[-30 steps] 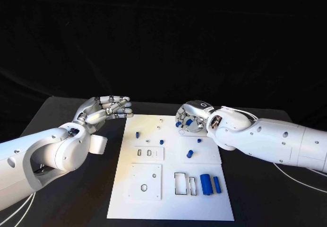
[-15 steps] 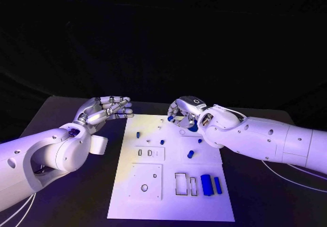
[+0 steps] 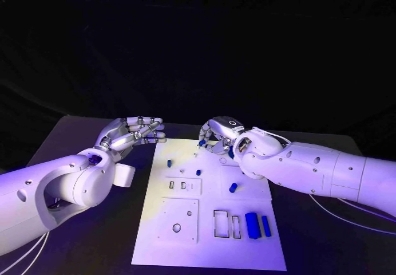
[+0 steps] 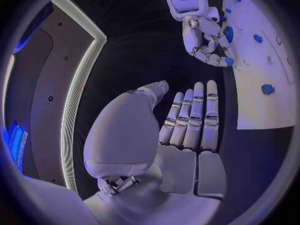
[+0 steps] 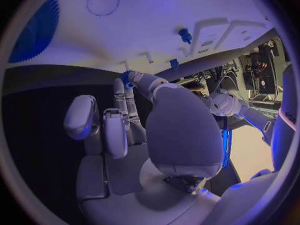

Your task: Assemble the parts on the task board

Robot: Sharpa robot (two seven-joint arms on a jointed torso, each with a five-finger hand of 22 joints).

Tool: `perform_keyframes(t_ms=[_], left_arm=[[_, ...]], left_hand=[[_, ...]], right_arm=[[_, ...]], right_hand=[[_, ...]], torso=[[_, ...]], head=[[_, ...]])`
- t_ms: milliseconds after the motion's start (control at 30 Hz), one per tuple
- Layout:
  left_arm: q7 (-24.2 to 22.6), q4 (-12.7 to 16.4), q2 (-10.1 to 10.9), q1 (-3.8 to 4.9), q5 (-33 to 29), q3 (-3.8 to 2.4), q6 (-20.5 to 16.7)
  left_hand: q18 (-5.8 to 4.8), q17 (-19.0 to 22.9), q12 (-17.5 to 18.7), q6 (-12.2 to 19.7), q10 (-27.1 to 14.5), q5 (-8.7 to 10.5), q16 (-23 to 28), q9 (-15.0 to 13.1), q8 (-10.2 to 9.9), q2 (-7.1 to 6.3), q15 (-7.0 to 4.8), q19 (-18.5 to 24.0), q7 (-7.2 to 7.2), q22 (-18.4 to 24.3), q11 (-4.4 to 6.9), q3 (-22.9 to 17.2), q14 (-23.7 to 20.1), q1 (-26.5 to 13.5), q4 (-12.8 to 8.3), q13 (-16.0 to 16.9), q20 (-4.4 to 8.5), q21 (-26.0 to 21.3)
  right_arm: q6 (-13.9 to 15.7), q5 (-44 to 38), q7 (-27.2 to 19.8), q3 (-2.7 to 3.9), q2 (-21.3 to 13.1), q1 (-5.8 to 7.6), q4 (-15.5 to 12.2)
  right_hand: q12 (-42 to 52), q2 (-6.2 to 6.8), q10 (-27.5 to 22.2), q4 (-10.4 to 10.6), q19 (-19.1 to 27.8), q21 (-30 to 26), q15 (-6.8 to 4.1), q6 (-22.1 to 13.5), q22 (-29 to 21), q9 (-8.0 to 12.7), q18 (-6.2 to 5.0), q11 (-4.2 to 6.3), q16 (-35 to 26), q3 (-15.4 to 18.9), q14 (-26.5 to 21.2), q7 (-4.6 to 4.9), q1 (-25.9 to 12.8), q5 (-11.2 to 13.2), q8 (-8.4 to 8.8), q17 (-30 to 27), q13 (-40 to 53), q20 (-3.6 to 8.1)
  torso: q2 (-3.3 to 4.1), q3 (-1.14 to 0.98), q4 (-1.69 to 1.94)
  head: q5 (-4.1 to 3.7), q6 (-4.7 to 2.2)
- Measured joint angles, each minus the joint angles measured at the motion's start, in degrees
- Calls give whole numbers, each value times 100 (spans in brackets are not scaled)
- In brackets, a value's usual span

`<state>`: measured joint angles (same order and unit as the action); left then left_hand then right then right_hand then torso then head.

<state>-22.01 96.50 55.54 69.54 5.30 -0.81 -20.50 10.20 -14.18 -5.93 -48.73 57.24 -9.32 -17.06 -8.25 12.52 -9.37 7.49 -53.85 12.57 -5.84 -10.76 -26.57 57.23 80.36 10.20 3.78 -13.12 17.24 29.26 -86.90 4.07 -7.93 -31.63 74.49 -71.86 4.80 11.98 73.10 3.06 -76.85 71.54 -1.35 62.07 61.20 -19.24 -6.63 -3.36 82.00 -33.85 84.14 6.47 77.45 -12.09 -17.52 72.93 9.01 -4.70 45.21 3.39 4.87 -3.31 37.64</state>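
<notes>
Evidently the right robot hand (image 3: pixel 218 137) hangs over the far edge of the task board (image 3: pixel 206 252), fingers curled around a small blue part (image 3: pixel 202 142) pinched at its fingertips, presumably to carry it toward a socket on the board. The left robot hand (image 3: pixel 132 134) waits just left of the board's far corner, holding nothing, fingers loosely apart, likely kept clear of the work. Other blue parts (image 3: pixel 257 225) lie by the near right slots on the black desk's (image 3: pixel 74 229) plate.
</notes>
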Motion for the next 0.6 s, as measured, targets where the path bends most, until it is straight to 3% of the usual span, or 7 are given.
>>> perform_keyframes(t_ms=[500, 600], left_arm=[[-13, -14, -13, 0, 6, 0, 0], [-15, -14, -13, 0, 7, 0, 0]], left_hand=[[0, -6, 0, 0, 0, 0, 0, 0, 0, 0, 0, 0, 0, 7, 0, 0, 0, 0, 0, 0, 0, 0], [0, -6, 0, 0, 0, 0, 0, 0, 0, 0, 0, 0, 0, 6, 0, 0, 0, 0, 0, 0, 0, 0]], right_arm=[[-183, 64, 3, 0, 85, -17, 126], [-195, 70, -1, 4, 102, -17, 146]], right_hand=[[-39, -25, 0, -1, 21, 0, 0, -56, -10, -44, -1, 0, 0, 1, 0, 31, -25, 15, 4, -1, 0, 21], [-44, -32, 0, -1, 21, 0, 0, -73, -10, -166, -1, 0, 0, 1, 0, 31, -32, 16, 15, -1, 0, 20]], torso=[[20, 7, 2], [25, 7, 1]], head=[[27, 18], [29, 18]])
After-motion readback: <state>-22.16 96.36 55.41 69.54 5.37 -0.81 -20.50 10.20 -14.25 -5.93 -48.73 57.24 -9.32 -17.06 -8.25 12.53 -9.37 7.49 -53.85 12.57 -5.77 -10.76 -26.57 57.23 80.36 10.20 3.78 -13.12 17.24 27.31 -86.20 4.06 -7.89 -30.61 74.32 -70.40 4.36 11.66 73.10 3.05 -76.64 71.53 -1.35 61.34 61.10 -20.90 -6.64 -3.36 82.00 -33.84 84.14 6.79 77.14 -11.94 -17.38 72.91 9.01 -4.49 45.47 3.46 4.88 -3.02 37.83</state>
